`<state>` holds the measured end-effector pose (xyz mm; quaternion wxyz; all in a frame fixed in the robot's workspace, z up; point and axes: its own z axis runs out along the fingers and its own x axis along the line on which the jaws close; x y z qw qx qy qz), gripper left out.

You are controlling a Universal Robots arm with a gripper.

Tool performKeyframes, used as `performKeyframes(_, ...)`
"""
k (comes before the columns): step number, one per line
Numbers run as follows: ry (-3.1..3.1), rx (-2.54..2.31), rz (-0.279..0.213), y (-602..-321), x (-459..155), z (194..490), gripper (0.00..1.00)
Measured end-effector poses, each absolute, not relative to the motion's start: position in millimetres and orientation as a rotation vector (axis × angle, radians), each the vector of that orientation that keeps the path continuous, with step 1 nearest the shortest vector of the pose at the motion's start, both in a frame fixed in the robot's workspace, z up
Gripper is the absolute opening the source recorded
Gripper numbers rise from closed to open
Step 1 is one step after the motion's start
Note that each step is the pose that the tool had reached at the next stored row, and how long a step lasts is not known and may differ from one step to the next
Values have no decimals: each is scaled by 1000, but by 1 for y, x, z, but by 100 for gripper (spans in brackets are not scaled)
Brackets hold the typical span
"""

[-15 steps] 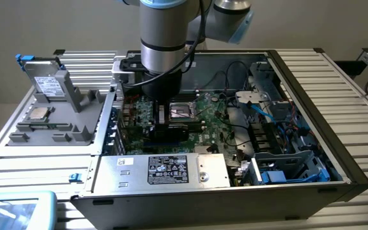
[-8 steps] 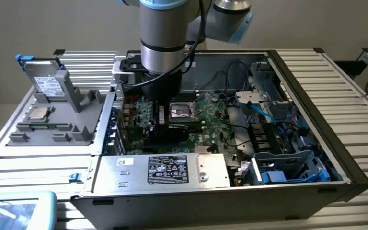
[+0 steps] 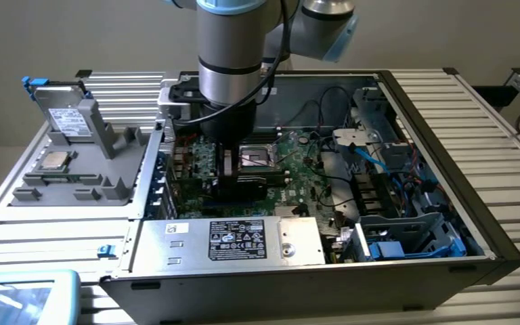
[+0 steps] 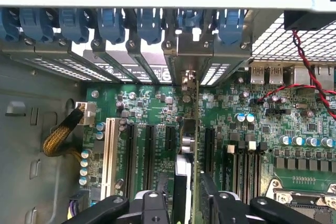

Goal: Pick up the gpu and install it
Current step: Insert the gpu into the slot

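The gpu (image 4: 196, 129) stands on edge in a slot of the green motherboard (image 4: 147, 103), seen as a thin green line. Its silver bracket (image 4: 188, 80) meets the case's rear wall under the blue clips (image 4: 149, 24). My gripper (image 4: 186, 203) straddles the card's near end, one black finger (image 4: 152, 205) on each side, and the jaws are parted with a gap between that finger and the card. In the exterior view the gripper (image 3: 233, 172) reaches straight down into the open computer case (image 3: 441, 122) over the motherboard (image 3: 300, 159).
A labelled power supply (image 3: 237, 240) sits at the case's near edge. Blue and black cables (image 3: 368, 152) and drive cages fill the exterior view's right. A grey fixture (image 3: 106, 142) outside holds a drive (image 3: 66, 122) and a processor chip (image 3: 54, 160). Red wires (image 4: 310, 77) and a yellow braided cable (image 4: 60, 137) flank the slots.
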<state>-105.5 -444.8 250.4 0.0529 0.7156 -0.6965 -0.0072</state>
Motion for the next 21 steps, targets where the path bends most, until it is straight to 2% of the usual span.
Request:
performKeyframes(1,-2117,2176,-22,-445,-105,250,35)
performKeyframes(2,-2117,2176,-22,-445,-105,250,42)
performKeyframes(17,-2110,2168,-22,-444,-105,263,42)
performKeyframes(18,-2109,2168,-21,-444,-105,264,40)
performKeyframes(19,-2109,2167,-20,-444,-105,264,33)
performKeyframes(20,-2108,2166,-19,-444,-105,265,33)
performKeyframes(21,-2108,2166,-18,-444,-105,266,27)
